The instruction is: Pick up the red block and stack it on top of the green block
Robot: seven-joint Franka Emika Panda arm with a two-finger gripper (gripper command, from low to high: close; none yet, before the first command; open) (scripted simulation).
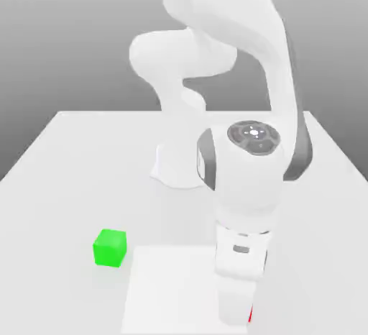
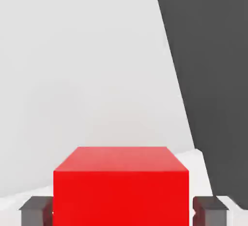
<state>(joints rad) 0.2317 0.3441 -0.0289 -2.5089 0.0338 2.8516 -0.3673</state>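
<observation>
Red block (image 2: 121, 186) closest to the hand camera, between two dark fingertips (image 2: 35, 210), one beside each side face. Gripper (image 2: 121, 211) open around the red block, cube resting on the white table (image 1: 65, 168). Seen from the exterior view as a thin red sliver (image 1: 250, 316) peeking out beside the white hand, low against the table. Green block (image 1: 110, 248) well apart from the red block, toward the exterior view's left, sitting flat on the table and touched by nothing. White arm (image 1: 248, 175) bent down over the red block, base behind it.
</observation>
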